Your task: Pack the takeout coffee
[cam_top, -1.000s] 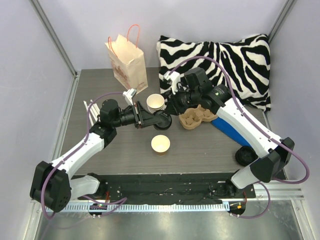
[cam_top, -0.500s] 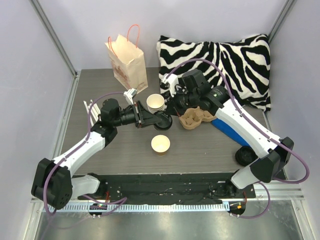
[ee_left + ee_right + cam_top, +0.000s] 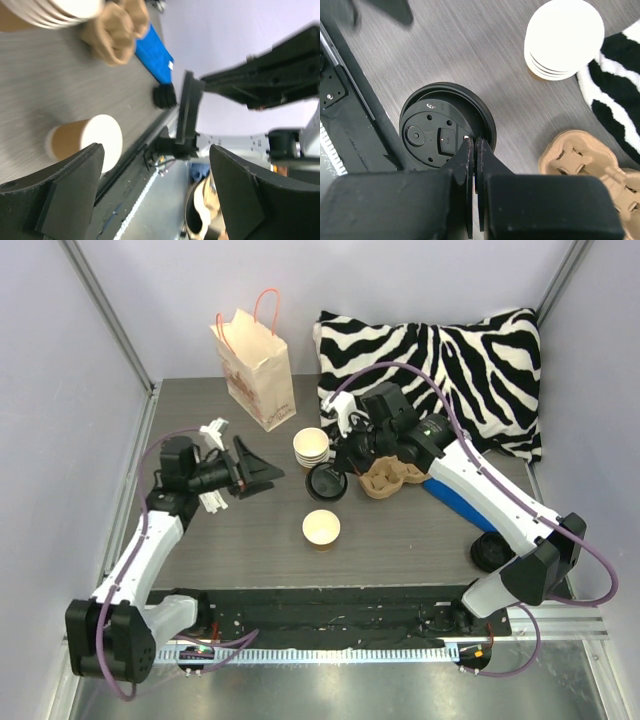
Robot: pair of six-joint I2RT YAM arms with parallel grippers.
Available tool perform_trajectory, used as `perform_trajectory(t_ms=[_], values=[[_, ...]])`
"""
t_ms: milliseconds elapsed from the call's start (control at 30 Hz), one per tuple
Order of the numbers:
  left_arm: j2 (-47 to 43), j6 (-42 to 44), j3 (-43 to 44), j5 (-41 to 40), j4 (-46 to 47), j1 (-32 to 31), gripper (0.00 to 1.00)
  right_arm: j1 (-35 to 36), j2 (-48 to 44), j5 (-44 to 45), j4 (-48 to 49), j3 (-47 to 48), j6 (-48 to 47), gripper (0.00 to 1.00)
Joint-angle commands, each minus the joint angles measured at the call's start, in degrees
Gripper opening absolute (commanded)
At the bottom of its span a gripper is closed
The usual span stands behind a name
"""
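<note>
The takeout coffee's small brown paper cup (image 3: 321,528) stands alone and lidless near the table's middle, and shows too as the cup (image 3: 85,142). Its round black lid (image 3: 326,483) is just behind it. My right gripper (image 3: 342,472) is shut on the lid's right rim. In the right wrist view the closed gripper (image 3: 475,145) pinches the edge of the lid (image 3: 437,132). I cannot tell whether the lid rests on the table. My left gripper (image 3: 268,477) is open and empty, left of the lid and apart from it. In its own view the left gripper (image 3: 155,185) is wide.
A stack of cream cups (image 3: 311,448) stands behind the lid, with a brown cup carrier (image 3: 392,475) to its right. A paper bag (image 3: 255,358) and a zebra cushion (image 3: 450,350) are at the back. A blue flat thing (image 3: 455,495) and black lids (image 3: 490,552) lie at the right.
My right gripper shut on the lid's rim. My left gripper let go of the lid, opened wide and drew back to the left. The cup has not moved.
</note>
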Motion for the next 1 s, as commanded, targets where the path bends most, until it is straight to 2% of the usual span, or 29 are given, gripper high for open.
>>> perform_trajectory(t_ms=[0, 100, 167, 267, 600, 967], values=[[-3.0, 8.5, 3.1, 5.3, -12.6, 11.1, 0.98, 4.3, 0.0, 0.9, 0.6, -1.9, 0.3, 0.01], [-3.6, 11.0, 2.8, 6.6, -16.6, 15.2, 1.00, 7.9, 0.4, 3.9, 2.1, -5.5, 0.5, 0.01], [-4.0, 14.2, 3.0, 6.1, -22.0, 15.5, 1.00, 10.0, 0.9, 5.3, 2.7, -7.1, 0.5, 0.01], [-4.8, 16.8, 2.3, 5.7, -24.8, 15.6, 1.00, 11.1, 2.5, 6.1, 2.7, -7.5, 0.2, 0.01], [-5.5, 14.0, -1.3, 6.9, -21.2, 15.5, 1.00, 12.5, 7.0, 10.2, 3.2, -8.0, -1.6, 0.01], [-6.2, 9.6, -4.2, 7.5, -15.9, 15.5, 1.00, 10.6, 5.5, 8.2, 7.8, -11.8, -1.7, 0.01]])
